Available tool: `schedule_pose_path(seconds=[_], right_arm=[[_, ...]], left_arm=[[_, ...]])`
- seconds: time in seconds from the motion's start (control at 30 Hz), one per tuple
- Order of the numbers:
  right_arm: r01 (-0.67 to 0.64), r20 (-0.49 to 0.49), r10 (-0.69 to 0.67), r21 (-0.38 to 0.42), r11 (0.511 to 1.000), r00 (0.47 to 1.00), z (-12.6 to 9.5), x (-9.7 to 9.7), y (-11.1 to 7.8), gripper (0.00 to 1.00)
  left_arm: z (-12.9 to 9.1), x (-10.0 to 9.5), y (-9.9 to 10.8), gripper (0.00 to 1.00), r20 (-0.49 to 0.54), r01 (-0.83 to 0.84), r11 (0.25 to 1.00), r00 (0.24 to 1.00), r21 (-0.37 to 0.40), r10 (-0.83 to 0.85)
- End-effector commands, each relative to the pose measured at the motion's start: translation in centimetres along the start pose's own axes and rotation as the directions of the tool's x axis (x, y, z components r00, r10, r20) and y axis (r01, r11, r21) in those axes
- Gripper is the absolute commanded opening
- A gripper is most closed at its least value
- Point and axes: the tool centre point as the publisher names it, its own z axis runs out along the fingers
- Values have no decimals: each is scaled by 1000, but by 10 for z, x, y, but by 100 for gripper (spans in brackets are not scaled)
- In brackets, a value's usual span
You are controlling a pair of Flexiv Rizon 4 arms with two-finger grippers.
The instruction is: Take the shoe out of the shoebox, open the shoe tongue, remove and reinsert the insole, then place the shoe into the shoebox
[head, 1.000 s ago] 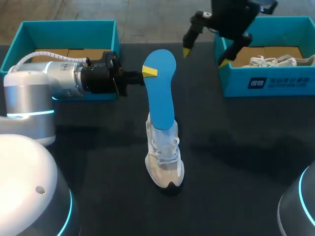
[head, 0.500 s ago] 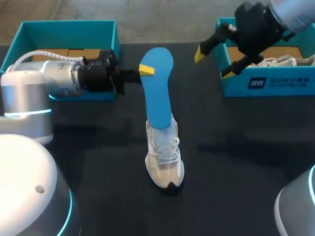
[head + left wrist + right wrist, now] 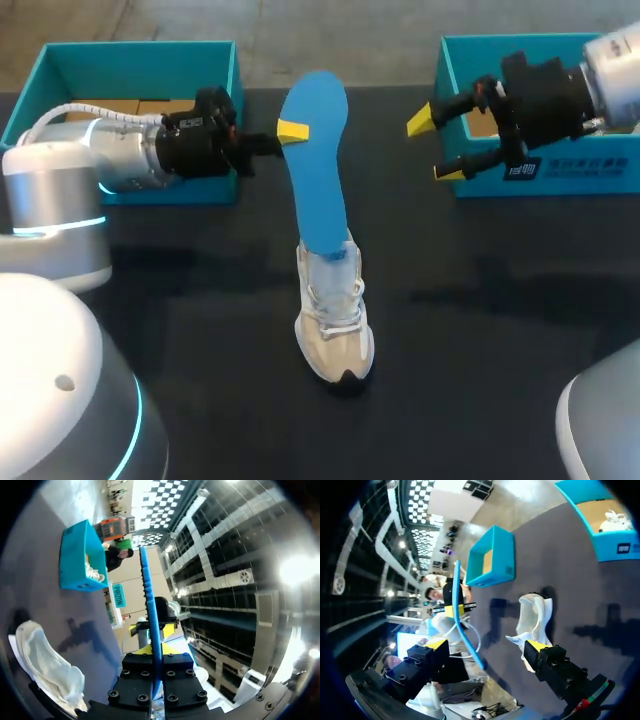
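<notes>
Shoe (image 3: 335,325): white, upright on the dark table (image 3: 490,340), between the left box (image 3: 140,60) and right box (image 3: 575,172), clear of both.
Insole (image 3: 318,170): blue, lower end clear of the shoe, upper end raised.
Left gripper (image 3: 290,132): pinching the insole near its upper end.
Right gripper (image 3: 433,146): fingers spread, holding nothing, just beside the right box.
</notes>
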Motion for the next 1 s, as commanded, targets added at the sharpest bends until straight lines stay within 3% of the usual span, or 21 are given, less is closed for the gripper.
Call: schedule_pose_path(seconds=[0.03,0.33,0.53,0.7,0.83,1.0], right_arm=[[1,-338,-2,-2,1000,941,4,-7,0,100],[-3,-358,1,-3,1000,934,5,-11,2,100],[-7,-367,6,-2,1000,930,6,-13,2,100],[-7,-371,6,-3,1000,929,6,-14,2,100],[-11,-371,8,-4,1000,929,6,-15,2,100],[-13,-374,9,-6,1000,927,7,-15,1,100]], left_arm=[[2,-2,-1,0,12,-75,997,997,8,75],[5,-2,-6,0,21,-292,956,956,-20,292],[6,0,-7,0,28,-477,877,878,-58,479],[5,0,-10,0,52,-659,745,745,-103,665],[4,0,-12,0,63,-794,589,587,-150,807],[3,1,-15,0,57,-871,461,458,-171,887]])
